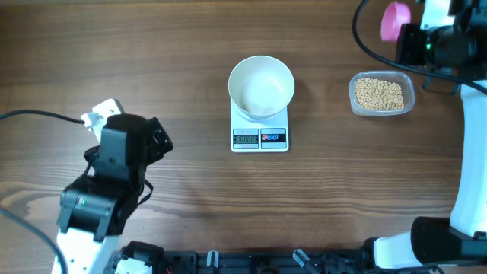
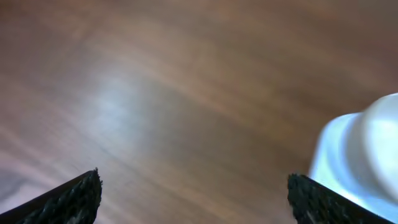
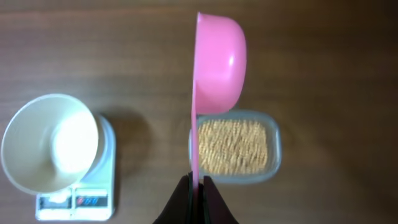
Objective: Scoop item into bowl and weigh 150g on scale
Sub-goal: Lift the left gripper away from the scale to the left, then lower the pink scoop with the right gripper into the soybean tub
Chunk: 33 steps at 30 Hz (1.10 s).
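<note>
The wooden table (image 1: 190, 46) is mostly bare, so there is plenty of room. The 2 arms sit at opposite ends. The left gripper (image 2: 196, 198) hangs low over empty wood at the left, fingers spread wide with nothing between them. The right gripper (image 3: 199, 186) is up at the far right corner, pinched tight on the thin handle of the pink scoop (image 3: 219, 62).

In the middle stands the white scale (image 1: 259, 138) with the white bowl (image 1: 262, 91) on top. The bowl looks empty, and I can't read the display from here. Well to its right lies the clear container (image 3: 273, 146), filled with small yellow grains (image 1: 379, 93).

I'd say this is the start of the 1st scoop. The scoop is turned on edge, above the container's far rim and clear of it, and I can't see inside it. The next move calls for rolling the wrist so the cup faces down into the grains, then dipping and lifting level.

The container walls are low and the tub looks light, so a hard push could slide it. The path over to the bowl is open. Only the bowl's raised rim needs clearing.
</note>
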Each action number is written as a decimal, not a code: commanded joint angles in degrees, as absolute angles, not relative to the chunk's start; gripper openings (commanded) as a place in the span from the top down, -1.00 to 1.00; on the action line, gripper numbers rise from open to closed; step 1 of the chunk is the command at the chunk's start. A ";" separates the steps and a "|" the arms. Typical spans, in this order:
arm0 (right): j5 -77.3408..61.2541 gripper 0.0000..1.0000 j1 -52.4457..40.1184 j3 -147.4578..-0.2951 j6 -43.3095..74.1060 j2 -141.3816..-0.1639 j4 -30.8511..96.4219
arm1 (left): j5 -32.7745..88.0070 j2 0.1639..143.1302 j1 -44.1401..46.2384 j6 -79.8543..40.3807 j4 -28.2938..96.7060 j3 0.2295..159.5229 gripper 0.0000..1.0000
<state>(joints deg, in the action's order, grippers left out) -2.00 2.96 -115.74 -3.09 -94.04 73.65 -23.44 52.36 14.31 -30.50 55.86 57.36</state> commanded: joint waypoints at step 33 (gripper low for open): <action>-2.44 0.91 11.68 -115.74 -17.23 -102.98 65.73 | -28.16 70.96 13.61 -30.24 61.69 57.32 -1.00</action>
<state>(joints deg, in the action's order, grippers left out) -2.13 10.39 -115.63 -16.84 -102.54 65.56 -26.81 70.72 14.06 -30.48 61.89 57.36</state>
